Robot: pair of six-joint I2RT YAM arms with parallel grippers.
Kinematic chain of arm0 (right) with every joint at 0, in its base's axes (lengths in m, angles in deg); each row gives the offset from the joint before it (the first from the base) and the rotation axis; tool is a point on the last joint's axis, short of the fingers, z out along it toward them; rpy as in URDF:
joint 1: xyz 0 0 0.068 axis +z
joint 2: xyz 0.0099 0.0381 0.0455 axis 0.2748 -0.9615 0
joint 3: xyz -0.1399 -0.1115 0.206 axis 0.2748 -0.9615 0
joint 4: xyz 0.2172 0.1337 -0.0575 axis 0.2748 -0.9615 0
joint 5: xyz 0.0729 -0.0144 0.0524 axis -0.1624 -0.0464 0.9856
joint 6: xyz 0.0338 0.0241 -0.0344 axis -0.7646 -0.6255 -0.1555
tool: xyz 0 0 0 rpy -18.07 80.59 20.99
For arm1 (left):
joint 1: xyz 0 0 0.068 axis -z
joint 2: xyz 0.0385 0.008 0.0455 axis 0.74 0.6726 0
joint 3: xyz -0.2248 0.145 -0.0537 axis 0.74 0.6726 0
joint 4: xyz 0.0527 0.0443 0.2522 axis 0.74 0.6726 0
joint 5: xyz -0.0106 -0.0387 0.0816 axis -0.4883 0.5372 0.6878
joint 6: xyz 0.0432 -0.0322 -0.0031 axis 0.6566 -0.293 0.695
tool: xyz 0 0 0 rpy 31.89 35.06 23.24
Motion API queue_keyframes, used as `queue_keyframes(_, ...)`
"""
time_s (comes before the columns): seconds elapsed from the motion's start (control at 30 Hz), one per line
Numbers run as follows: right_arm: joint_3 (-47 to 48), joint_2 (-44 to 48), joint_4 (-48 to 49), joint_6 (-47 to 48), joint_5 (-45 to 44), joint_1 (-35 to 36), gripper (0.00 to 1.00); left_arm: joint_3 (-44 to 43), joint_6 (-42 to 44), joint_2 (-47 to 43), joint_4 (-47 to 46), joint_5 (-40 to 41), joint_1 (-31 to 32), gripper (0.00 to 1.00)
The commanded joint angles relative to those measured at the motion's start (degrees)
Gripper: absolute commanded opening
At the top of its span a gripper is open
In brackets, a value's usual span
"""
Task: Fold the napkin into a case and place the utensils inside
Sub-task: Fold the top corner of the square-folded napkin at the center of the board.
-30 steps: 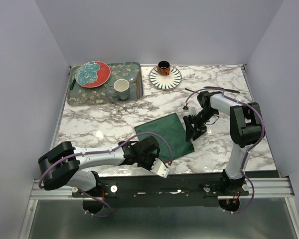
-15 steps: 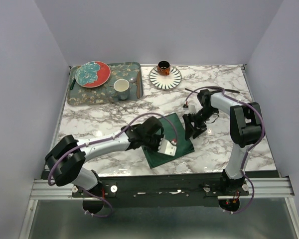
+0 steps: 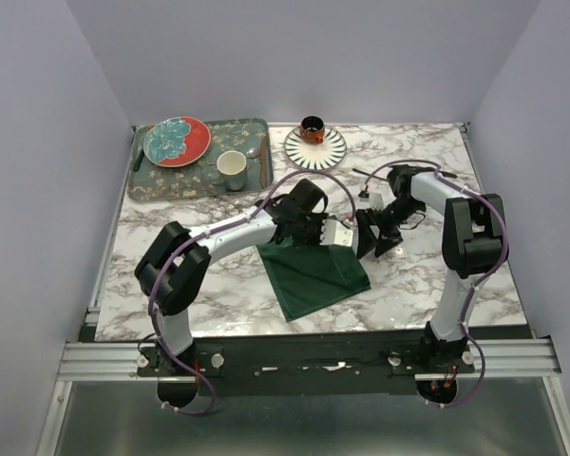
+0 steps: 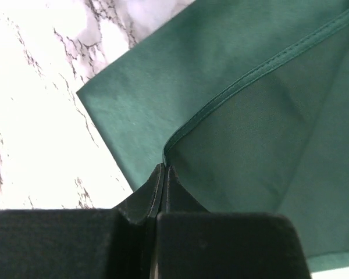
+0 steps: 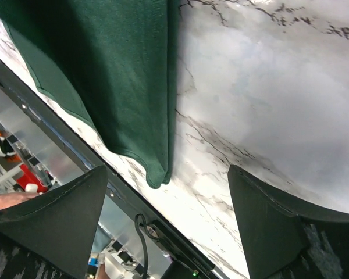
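The napkin (image 3: 309,275) lies on the marble table (image 3: 171,256), near the middle and toward the near edge, between the two arms. It is not yet a case. It reads as a roughly square sheet set cornerwise, with one corner pointing at the near edge.

In the left wrist view we see a hemmed edge of the napkin (image 4: 250,110) raised over a lower layer of the same cloth. The hem runs diagonally away from the fingers.

The left gripper (image 4: 164,172) is clamped on that hem, with the cloth pinched right at the fingertips and no gap between the jaws. In the top view the left gripper (image 3: 347,237) sits at the far right side of the cloth, so the rest of the sheet lies nearward and to the left of it.

The right gripper (image 3: 375,242) stands just beside the same far right side, with its jaws spread wide and gripping nothing. In its wrist view the napkin (image 5: 104,75) fills the upper left, and one corner of it ends just inside the span of the right gripper (image 5: 166,174). The rest of the span is bare marble. We cannot tell its height above the table.

We judge that the fold depends on the left arm. It alone holds cloth, and the sheet extends away from its fingers toward the near left.
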Motion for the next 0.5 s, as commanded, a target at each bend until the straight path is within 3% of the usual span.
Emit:
queue_keyframes(0.0,0.5,-1.3,-0.8,0.2,-0.1,-0.8,0.91,-4.8,-0.2,4.1,0.2,-1.5,-0.8,0.00)
queue_keyframes(0.47,-2.3,-3.4,-0.2,-0.7,3.5,-0.9,0.76,-12.1,-1.9,12.9,-5.2,1.5,-2.6,0.00)
